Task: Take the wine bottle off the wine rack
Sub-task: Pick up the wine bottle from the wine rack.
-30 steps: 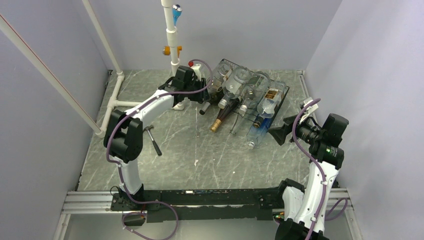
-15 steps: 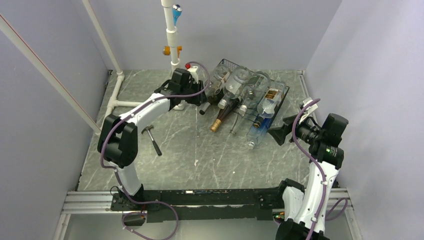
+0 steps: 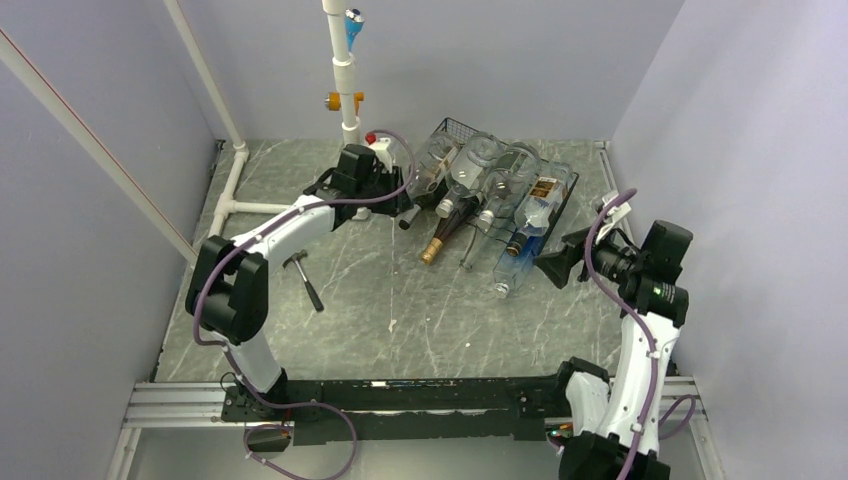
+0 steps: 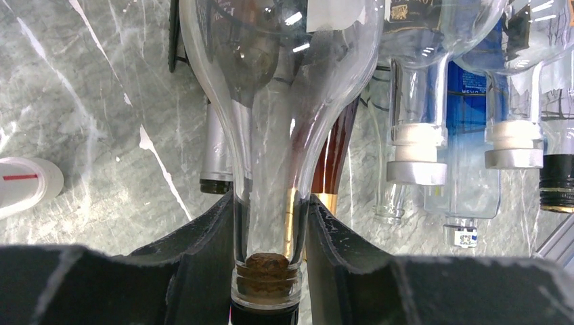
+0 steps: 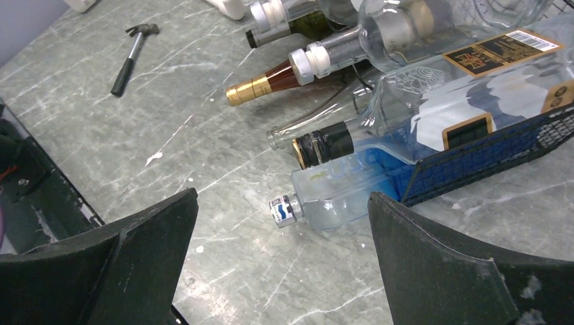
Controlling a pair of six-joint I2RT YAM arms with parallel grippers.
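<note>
The wine bottle (image 4: 277,101) is clear glass with a cork in its mouth. Its neck sits between my left gripper's (image 4: 271,210) fingers, which are shut on it. The body of the bottle still lies among the others on the black wire wine rack (image 3: 457,128). In the top view my left gripper (image 3: 398,197) is at the rack's left end. At the rack's right end my right gripper (image 3: 556,266) hangs open and holds nothing. Its wrist view shows the rack's grid side (image 5: 487,156) and the right gripper (image 5: 282,196) above a square clear bottle (image 5: 352,186).
Several other bottles lie on the rack, necks toward me, among them a brown one with gold foil (image 3: 438,242) and a blue-tinted one (image 3: 513,262). A hammer (image 3: 303,278) lies on the marble table (image 3: 400,320). The white pipe frame (image 3: 345,75) stands behind the left arm.
My left arm has drawn back a little to the left with the bottle neck in its grip. The right arm has shifted slightly and stays open.
</note>
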